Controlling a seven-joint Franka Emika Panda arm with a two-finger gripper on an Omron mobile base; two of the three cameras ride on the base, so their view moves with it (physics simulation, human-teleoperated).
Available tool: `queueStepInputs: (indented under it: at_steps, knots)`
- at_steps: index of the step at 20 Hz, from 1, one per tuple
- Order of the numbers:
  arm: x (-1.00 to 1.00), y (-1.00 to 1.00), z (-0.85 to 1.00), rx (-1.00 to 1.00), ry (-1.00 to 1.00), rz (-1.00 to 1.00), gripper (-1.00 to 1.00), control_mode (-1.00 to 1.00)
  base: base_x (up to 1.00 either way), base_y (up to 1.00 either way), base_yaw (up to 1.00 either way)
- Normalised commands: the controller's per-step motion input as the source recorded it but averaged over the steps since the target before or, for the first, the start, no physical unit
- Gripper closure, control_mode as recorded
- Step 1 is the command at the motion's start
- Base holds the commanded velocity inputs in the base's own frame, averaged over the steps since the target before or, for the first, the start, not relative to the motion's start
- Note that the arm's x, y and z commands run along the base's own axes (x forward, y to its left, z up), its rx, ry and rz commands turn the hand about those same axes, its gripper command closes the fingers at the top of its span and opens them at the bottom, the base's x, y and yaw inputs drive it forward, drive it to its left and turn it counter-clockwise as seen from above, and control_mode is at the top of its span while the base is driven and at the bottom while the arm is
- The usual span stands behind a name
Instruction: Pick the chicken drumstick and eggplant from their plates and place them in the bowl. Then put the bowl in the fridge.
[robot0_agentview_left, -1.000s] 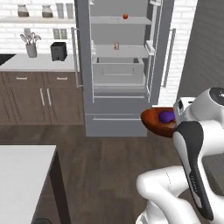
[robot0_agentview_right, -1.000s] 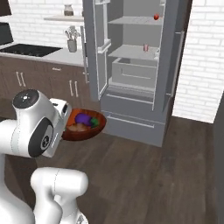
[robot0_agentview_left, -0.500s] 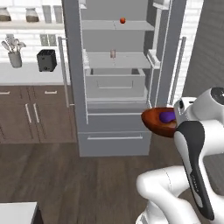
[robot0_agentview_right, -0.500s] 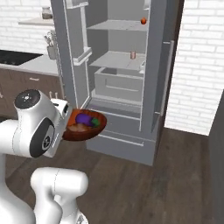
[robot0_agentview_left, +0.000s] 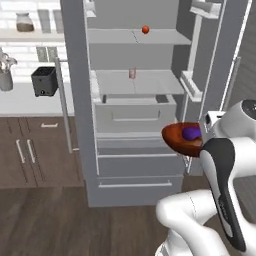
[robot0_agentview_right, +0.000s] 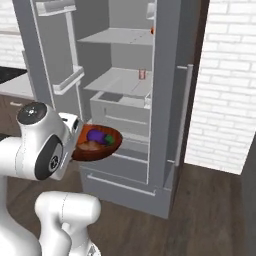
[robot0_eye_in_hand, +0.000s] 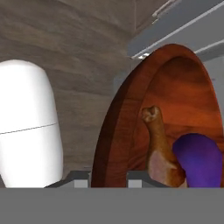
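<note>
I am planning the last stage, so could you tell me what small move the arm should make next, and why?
Probably carry the bowl forward toward the open fridge. The claw is shut on its rim, the eggplant and chicken drumstick already lie inside, and the bowl hangs short of the shelves.

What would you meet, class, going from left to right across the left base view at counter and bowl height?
Grey utensil holder → black boxy toaster → open grey stainless-steel fridge → reddish-brown wooden bowl → glossy purple eggplant.
</note>
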Motion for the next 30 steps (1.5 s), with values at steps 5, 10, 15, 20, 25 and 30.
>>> queueStepInputs:
  at_steps: [5, 10, 15, 20, 25, 30]
  knots:
    - [0.00, 0.00, 0.00, 0.00, 0.00, 0.00, 1.00, 1.00, 0.94, 0.20, -0.14]
    - [0.00, 0.00, 0.00, 0.00, 0.00, 0.00, 1.00, 1.00, 0.73, 0.00, -0.24]
    - [0.00, 0.00, 0.00, 0.00, 0.00, 0.00, 1.00, 1.00, 0.43, 0.37, -0.02]
    - [0.00, 0.00, 0.00, 0.00, 0.00, 0.00, 1.00, 1.00, 0.46, 0.05, 0.00]
    - [0.00, 0.00, 0.00, 0.00, 0.00, 0.00, 1.00, 1.00, 0.42, 0.00, 0.00]
    - [0.00, 0.00, 0.00, 0.00, 0.00, 0.00, 1.00, 1.00, 0.43, 0.11, 0.06]
